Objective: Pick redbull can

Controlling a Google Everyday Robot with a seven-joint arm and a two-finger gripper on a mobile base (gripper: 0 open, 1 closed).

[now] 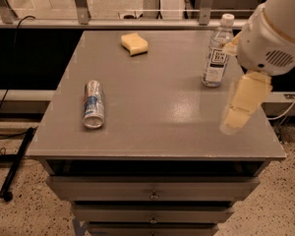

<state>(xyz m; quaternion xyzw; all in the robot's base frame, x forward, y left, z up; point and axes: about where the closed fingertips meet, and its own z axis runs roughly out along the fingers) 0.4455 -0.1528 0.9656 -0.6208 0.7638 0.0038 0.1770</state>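
The redbull can (pixel 93 103) lies on its side on the left part of the grey table top (pixel 157 107), silver and blue, its silver top facing the front edge. My gripper (pixel 234 117) is cream-coloured and hangs below the white arm housing (pixel 273 33) over the table's right side. It is far to the right of the can and holds nothing that I can see.
A clear plastic bottle (pixel 216 53) with a white cap stands at the back right, just left of the arm. A yellow sponge (pixel 134 43) lies at the back middle. Drawers (pixel 152 188) sit under the table top. A black pole (pixel 17 163) lies on the floor at left.
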